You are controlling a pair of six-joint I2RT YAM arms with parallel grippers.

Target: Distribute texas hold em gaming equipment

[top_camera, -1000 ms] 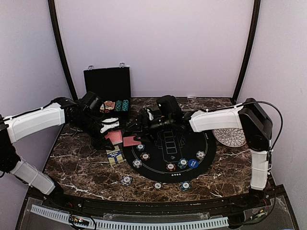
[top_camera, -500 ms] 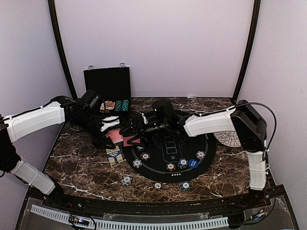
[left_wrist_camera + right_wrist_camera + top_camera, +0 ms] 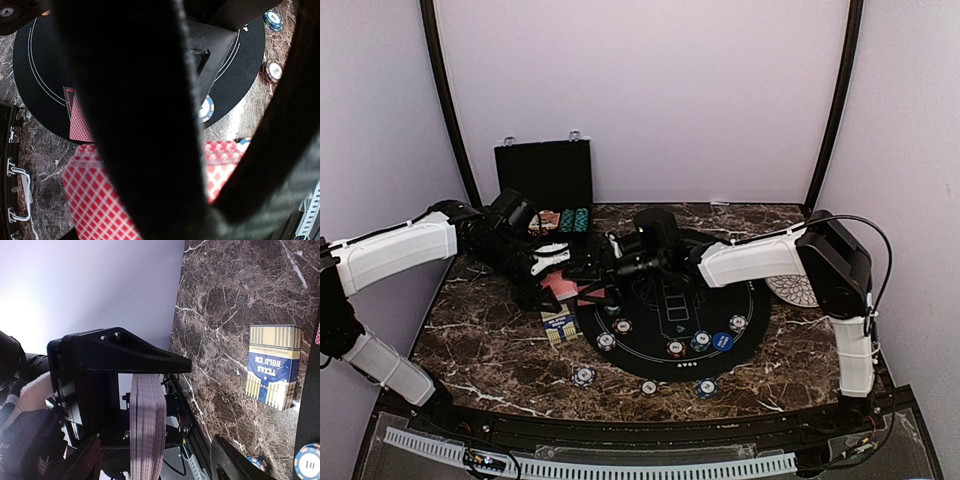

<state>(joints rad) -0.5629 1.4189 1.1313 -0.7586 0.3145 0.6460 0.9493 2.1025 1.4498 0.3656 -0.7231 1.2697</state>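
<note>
My left gripper point(image 3: 552, 262) is shut on a deck of red-backed cards point(image 3: 563, 285), held above the table left of the round black mat point(image 3: 750, 300). In the left wrist view the red backs point(image 3: 95, 200) fill the bottom between my dark fingers point(image 3: 140, 125). My right gripper point(image 3: 592, 275) is open at that deck. In the right wrist view the deck point(image 3: 147, 430) stands edge-on between its open fingers point(image 3: 235, 462). Striped chips point(image 3: 622, 326) and a blue marker disc point(image 3: 723, 341) lie on the mat. One red-backed card point(image 3: 80, 120) lies at the mat's edge.
A blue and gold card box point(image 3: 558, 323) lies on the marble left of the mat; it also shows in the right wrist view point(image 3: 274, 365). The open black case point(image 3: 545, 185) stands at the back left. A white patterned plate point(image 3: 798, 287) sits at the right. Three chips point(image 3: 583, 376) lie near the front edge.
My right gripper has moved left across the mat to the deck in my left gripper. The left arm has hardly moved.
</note>
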